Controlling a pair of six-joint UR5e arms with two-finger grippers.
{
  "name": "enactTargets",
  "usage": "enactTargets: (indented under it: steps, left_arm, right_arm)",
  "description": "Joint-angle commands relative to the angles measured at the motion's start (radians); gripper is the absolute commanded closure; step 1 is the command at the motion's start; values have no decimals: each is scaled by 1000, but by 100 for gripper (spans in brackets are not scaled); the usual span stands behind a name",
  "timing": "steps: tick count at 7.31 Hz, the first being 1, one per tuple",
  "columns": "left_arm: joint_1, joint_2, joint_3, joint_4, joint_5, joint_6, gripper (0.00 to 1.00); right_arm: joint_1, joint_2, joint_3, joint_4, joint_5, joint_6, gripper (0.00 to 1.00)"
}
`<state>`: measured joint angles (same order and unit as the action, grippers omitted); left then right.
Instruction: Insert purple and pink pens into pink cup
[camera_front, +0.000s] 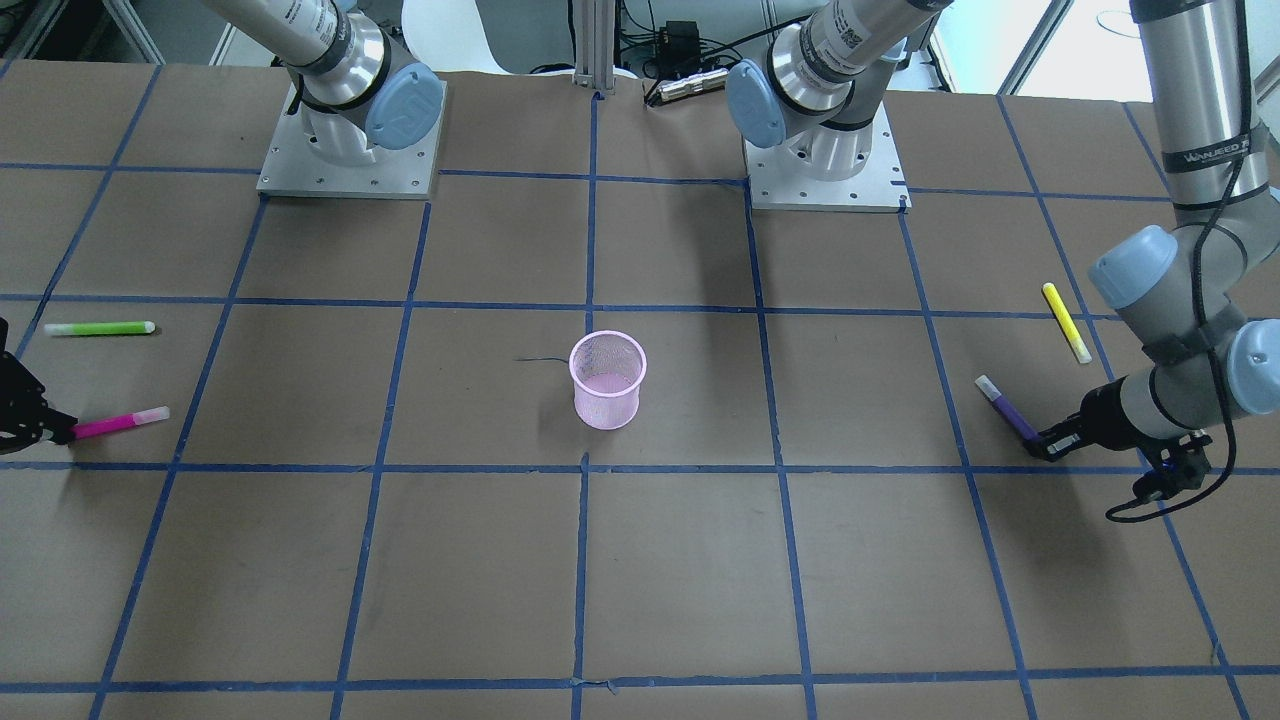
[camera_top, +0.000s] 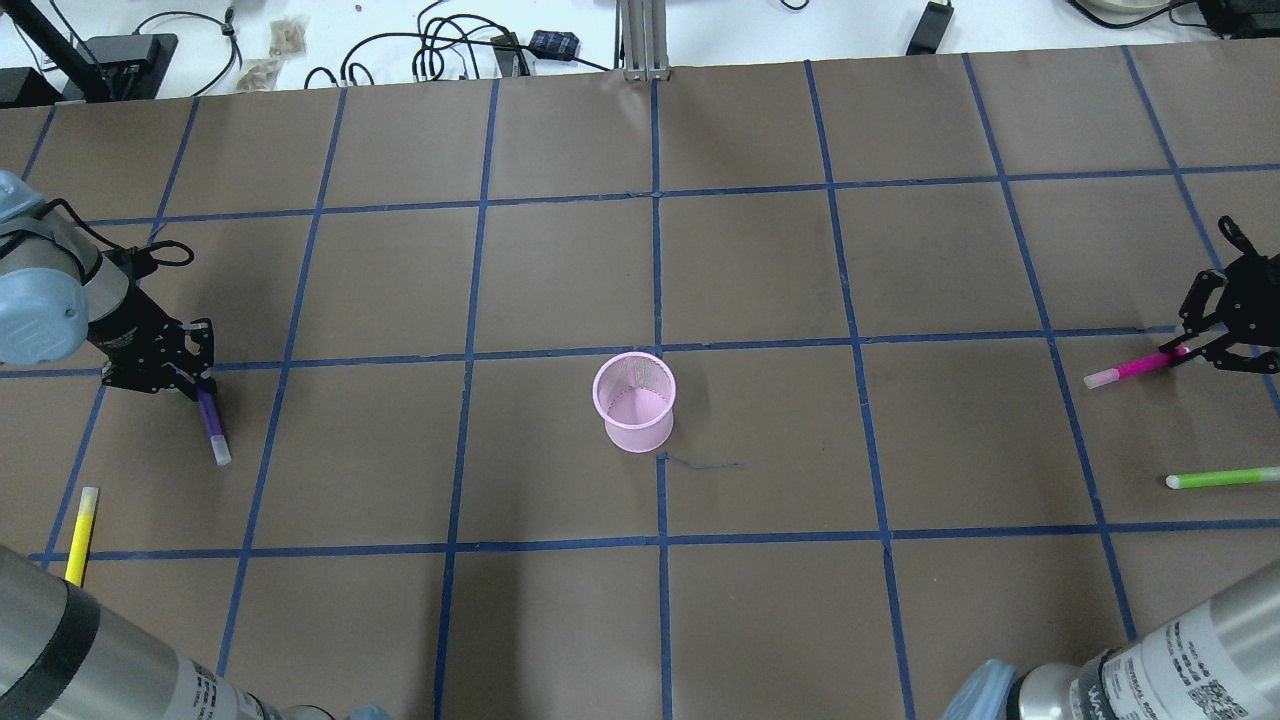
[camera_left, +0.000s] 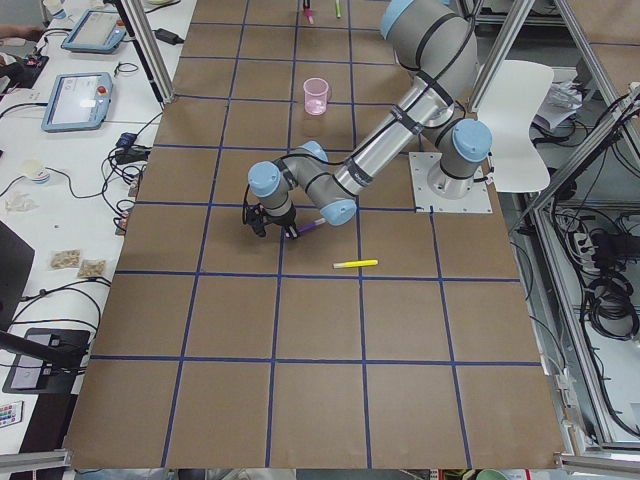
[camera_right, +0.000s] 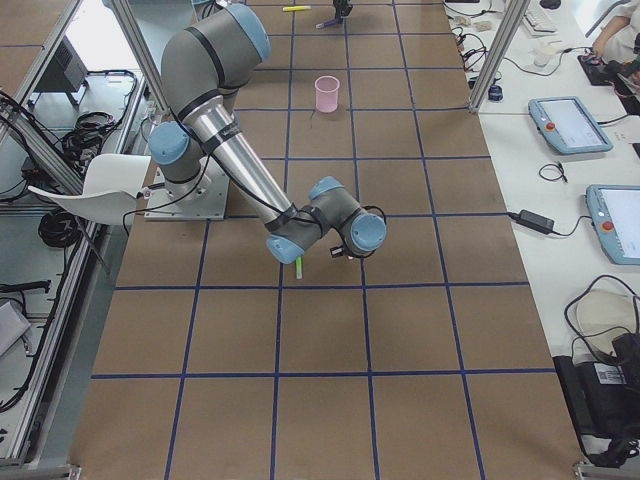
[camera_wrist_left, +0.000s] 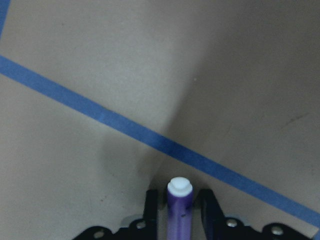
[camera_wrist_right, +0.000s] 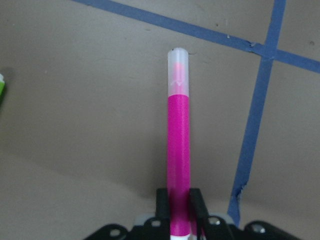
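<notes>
The pink mesh cup (camera_top: 634, 402) stands upright at the table's middle, also in the front view (camera_front: 607, 380). My left gripper (camera_top: 185, 375) is closing on the purple pen (camera_top: 212, 425) at one end. The pen's white cap points away from the fingers in the left wrist view (camera_wrist_left: 179, 210). My right gripper (camera_top: 1190, 350) is shut on the pink pen (camera_top: 1135, 367) at one end. The pen's clear cap points towards the cup (camera_wrist_right: 178, 145). Both pens are low over the table, far from the cup.
A yellow pen (camera_top: 80, 520) lies near my left gripper, towards the robot's side. A green pen (camera_top: 1225, 479) lies near my right gripper. The brown table (camera_top: 760, 270) carries a blue tape grid. A thin dark thread (camera_top: 705, 464) lies beside the cup.
</notes>
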<state>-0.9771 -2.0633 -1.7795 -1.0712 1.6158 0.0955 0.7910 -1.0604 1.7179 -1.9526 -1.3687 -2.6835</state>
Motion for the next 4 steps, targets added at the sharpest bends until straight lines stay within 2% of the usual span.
enactTargets:
  steps: [1, 2, 4]
  left_arm:
    - [-2, 26, 14, -29, -1, 0, 100]
    - [-12, 46, 44, -44, -1, 0, 100]
    - [-21, 67, 64, -79, -1, 4, 100]
  right_arm:
    - [-1, -3, 0, 4, -20, 19, 93]
    - [-1, -9, -1, 9, -20, 22, 95]
    - [5, -65, -43, 29, -70, 143, 97]
